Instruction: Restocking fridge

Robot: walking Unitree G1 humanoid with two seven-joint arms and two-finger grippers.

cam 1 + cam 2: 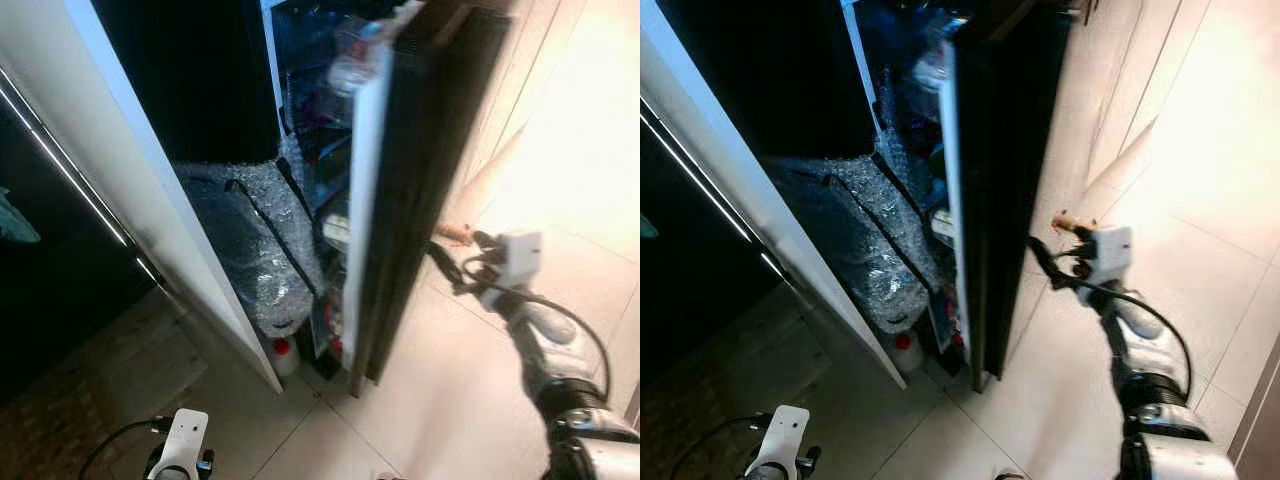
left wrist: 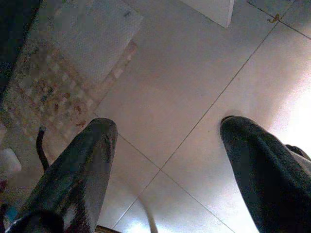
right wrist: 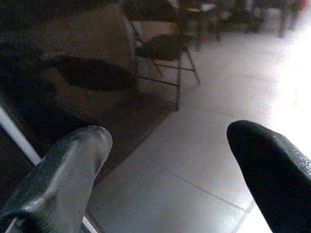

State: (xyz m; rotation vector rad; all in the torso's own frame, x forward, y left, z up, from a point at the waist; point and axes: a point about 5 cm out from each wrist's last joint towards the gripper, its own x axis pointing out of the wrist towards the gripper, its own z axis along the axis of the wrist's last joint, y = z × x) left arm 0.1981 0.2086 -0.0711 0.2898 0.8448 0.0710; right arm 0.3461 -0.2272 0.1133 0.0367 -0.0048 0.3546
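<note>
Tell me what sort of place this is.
Probably a home kitchen: a tall fridge stands with its dark door swung open, packed door shelves showing inside, on a pale tiled floor. A folding chair stands further off.

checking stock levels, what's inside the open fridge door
The dark fridge door is seen edge-on: blurred items sit on its inner shelves, including a pale bottle-like shape near the top. Labels and most shelf contents are hidden or too blurred to identify.
</note>
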